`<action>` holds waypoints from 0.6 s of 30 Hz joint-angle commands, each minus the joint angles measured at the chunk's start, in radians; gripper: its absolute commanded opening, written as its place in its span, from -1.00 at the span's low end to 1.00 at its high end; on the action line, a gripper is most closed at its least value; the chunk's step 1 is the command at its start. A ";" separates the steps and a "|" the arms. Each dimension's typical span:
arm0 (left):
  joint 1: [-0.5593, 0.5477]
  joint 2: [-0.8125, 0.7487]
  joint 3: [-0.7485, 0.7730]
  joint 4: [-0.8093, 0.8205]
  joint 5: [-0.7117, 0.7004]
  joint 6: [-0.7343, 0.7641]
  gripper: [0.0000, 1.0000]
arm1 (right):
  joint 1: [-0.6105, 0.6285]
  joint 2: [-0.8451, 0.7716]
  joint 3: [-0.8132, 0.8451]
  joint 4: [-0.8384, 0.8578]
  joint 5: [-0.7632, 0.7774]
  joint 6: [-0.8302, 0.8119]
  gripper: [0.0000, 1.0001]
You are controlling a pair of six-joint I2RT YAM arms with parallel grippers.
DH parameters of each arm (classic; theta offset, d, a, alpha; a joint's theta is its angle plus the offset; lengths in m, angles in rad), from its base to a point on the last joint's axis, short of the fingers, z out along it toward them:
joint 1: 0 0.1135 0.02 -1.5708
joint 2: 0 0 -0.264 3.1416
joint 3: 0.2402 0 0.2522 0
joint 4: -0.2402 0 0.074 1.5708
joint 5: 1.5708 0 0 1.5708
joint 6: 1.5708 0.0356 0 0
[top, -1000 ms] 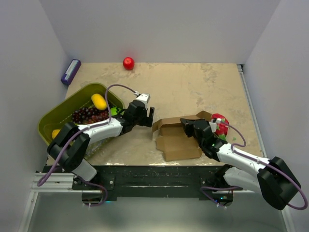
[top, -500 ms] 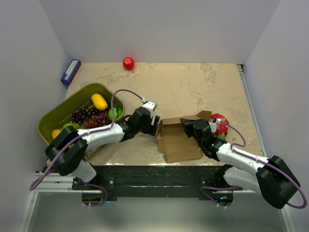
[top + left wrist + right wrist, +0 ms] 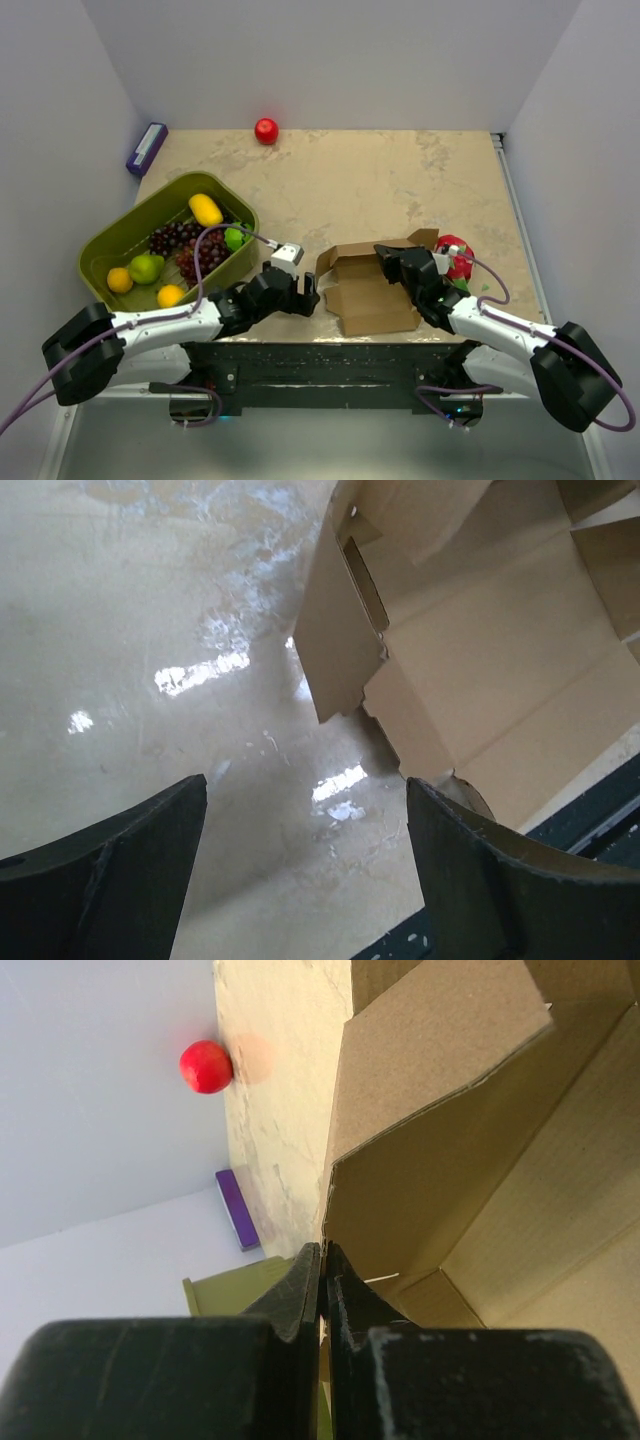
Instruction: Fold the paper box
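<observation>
Fruit (image 3: 205,210) fills the green basket (image 3: 100,245) at your far left. Next, your left gripper (image 3: 303,295) hangs low near the front edge of the table (image 3: 400,170), jaws spread wide with nothing between them, just left of the paper box (image 3: 375,295). That box lies half-formed and open-topped, centre-right near the front edge. Your right gripper (image 3: 385,258) is pinched tight on a raised wall at the box's back right.

Left hand (image 3: 309,296) nearer the table's (image 3: 400,180) front
</observation>
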 commanded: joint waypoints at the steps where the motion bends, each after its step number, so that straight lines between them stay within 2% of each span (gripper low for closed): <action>1: -0.016 0.016 -0.022 0.140 0.015 -0.090 0.73 | 0.005 -0.013 0.004 0.003 0.058 -0.008 -1.00; 18: -0.053 0.273 0.108 0.176 -0.109 -0.038 0.68 | 0.005 -0.024 -0.007 0.007 0.055 -0.004 -1.00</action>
